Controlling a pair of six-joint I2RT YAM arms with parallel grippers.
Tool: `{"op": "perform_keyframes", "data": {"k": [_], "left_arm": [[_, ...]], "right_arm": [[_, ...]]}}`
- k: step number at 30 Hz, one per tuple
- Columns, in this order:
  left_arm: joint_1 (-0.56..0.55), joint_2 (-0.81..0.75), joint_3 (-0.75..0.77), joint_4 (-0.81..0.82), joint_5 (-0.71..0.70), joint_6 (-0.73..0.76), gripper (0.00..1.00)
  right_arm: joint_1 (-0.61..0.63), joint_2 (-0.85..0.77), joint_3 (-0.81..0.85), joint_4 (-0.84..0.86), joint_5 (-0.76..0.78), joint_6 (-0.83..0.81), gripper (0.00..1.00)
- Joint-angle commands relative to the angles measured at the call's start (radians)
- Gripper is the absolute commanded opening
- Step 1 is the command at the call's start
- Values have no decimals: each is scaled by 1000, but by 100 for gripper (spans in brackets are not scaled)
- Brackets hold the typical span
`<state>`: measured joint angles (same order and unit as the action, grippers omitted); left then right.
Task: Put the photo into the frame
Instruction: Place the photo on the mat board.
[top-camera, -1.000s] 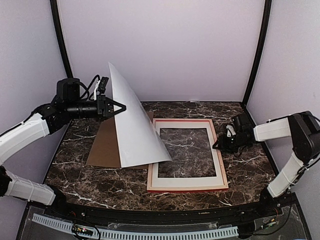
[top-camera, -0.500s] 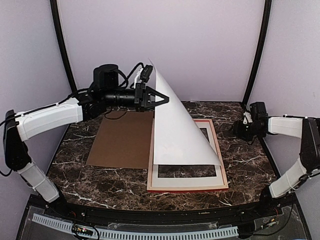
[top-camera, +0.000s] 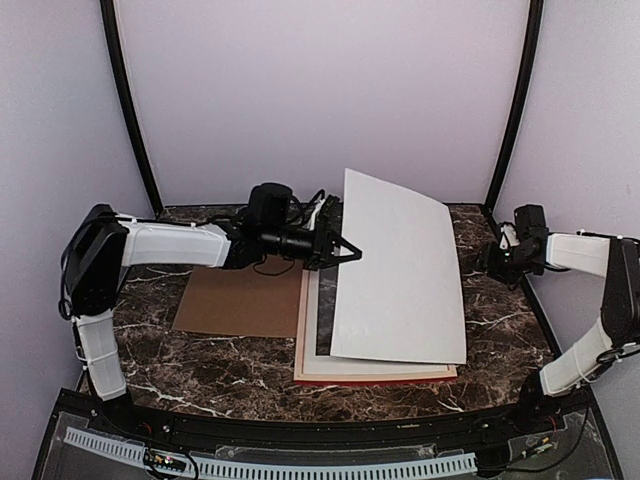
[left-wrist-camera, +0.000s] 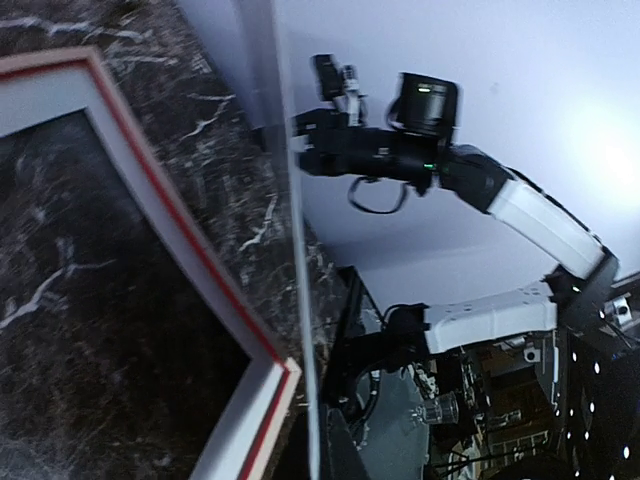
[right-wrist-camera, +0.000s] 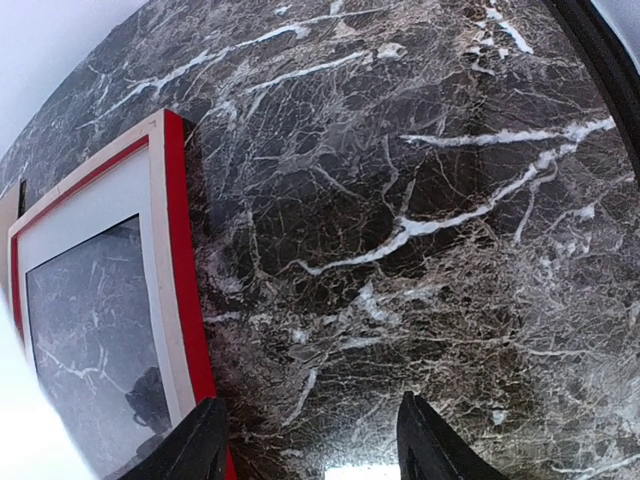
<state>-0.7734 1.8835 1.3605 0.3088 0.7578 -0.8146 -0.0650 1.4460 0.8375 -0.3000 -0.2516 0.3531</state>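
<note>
Swung rightward, seen from above, the white-backed rectangular photo (top-camera: 400, 275) now slopes over the thin red wooden frame (top-camera: 360, 370), the left gripper (top-camera: 345, 252) pinching its left edge — not yet seated. Left wrist: the sheet shows edge-on above the frame. Right wrist: the right gripper (right-wrist-camera: 315, 450) is spread, empty — beside the frame.

We see the photo (top-camera: 400, 270), plain white back up, tilted low over the frame (top-camera: 380, 373), which lies flat, red-edged with a pale border.
</note>
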Motion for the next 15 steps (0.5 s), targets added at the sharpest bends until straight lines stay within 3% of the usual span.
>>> {"op": "perform_keyframes", "data": {"k": [1,15], "left_arm": [[64,123,-79,109,-33,-91,0],[121,206,3,-206,-84,111,0]], "right_arm": [[-3,-7,-8,8,-16,-14,59],[-3,31,-12,27,-33,-12,59]]}}
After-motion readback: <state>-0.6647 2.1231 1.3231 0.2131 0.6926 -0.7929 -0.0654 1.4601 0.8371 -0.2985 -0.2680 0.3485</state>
